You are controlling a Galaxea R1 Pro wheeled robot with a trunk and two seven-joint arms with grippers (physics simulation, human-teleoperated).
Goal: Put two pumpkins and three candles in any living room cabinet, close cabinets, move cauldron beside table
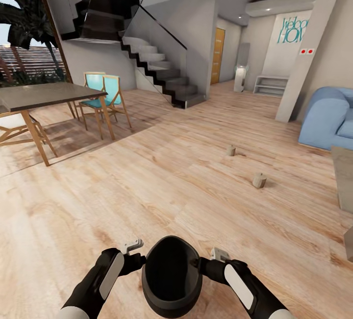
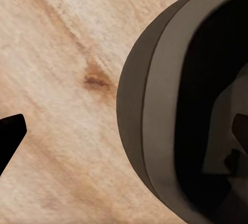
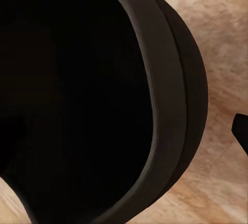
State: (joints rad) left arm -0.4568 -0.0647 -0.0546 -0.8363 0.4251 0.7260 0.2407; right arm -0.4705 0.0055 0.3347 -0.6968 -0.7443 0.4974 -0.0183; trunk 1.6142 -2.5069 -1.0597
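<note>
We see a floor (image 1: 162, 172) of pale wood planks with visible grain, knots and a soft sheen. The round black cauldron (image 1: 171, 275) looks smooth and faintly glossy, its inside matt dark. Two stubby beige candles (image 1: 259, 180) look waxy and matt. A dining desk (image 1: 49, 94) has a smooth grey top on light wooden legs. The blue sofa (image 1: 326, 118) looks like soft cloth.

Home (staircase (image 1: 162, 71), sofa (image 1: 327, 118), dining table (image 1: 46, 94))
</note>
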